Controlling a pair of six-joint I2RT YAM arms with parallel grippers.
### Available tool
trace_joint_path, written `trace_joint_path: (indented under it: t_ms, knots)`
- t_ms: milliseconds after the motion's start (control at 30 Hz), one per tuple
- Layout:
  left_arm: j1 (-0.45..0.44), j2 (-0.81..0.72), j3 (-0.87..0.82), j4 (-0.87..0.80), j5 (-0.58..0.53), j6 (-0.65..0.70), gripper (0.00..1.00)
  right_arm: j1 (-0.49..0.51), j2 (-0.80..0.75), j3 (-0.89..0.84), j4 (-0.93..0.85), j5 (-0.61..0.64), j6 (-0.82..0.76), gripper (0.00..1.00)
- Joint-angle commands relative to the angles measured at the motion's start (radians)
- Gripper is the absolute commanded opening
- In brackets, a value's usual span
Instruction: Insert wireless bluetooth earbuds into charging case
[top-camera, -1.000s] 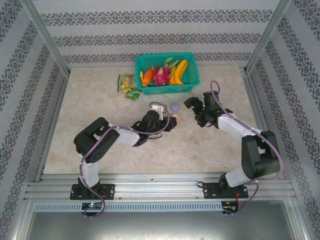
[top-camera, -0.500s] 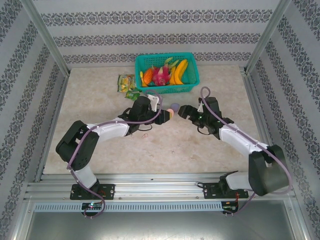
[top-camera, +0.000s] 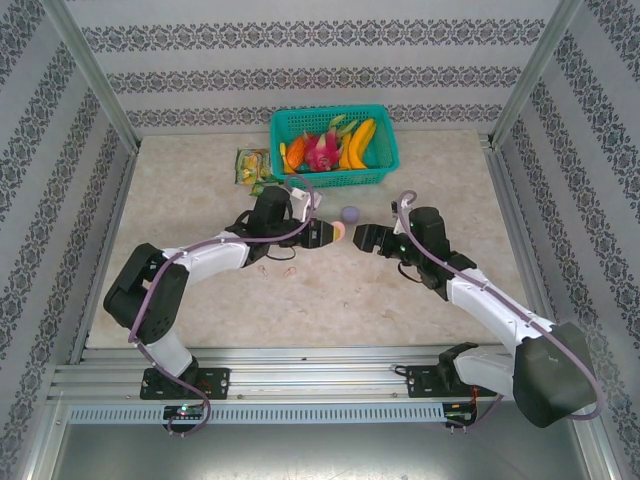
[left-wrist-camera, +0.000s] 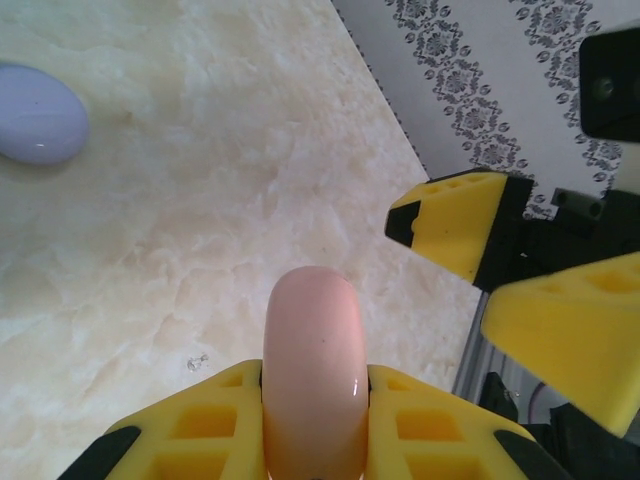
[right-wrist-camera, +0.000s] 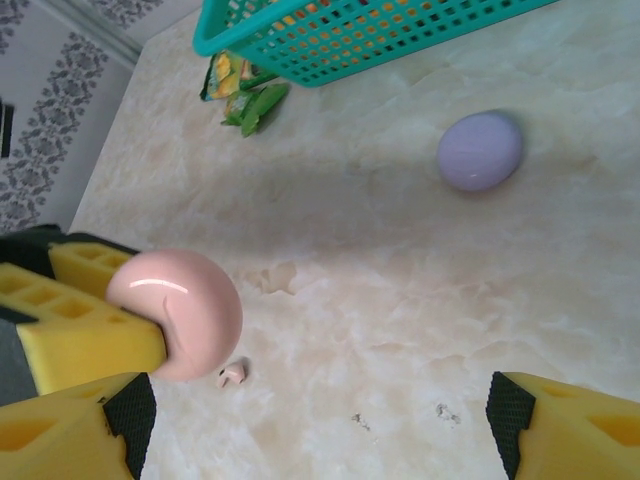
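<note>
My left jaws clamp one round pink case (left-wrist-camera: 312, 370), smooth and glossy, raised above the worktop (top-camera: 420, 300). My right jaws stand wide and face it, apart from it. One lilac case (top-camera: 349, 213) lies behind them, near the teal mesh basket (top-camera: 335, 181) at the far edge. Two tiny pale pink earbuds lie on the marbled worktop near the pink case. Toward the near edge the worktop gives free room.
</note>
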Motion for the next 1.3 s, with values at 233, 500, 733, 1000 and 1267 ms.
trace_joint_path:
  t_ms: [233, 500, 733, 1000, 1267]
  knots:
    - [0.039, -0.028, -0.014, 0.072, 0.129, -0.025, 0.11, 0.016, 0.04, -0.046, 0.142, -0.072, -0.015, 0.87]
    - [0.041, -0.028, -0.011, 0.073, 0.134, -0.024, 0.11, 0.035, 0.114, 0.0, 0.198, -0.094, 0.01, 0.85]
    - [0.041, -0.029, -0.015, 0.074, 0.148, -0.025, 0.11, 0.039, 0.173, 0.03, 0.226, -0.076, 0.028, 0.83]
    - [0.041, -0.05, -0.035, 0.085, 0.161, -0.031, 0.11, 0.031, 0.237, 0.053, 0.245, -0.063, 0.042, 0.81]
    - [0.041, -0.064, -0.043, 0.105, 0.167, -0.047, 0.11, 0.016, 0.293, 0.058, 0.286, -0.073, 0.08, 0.79]
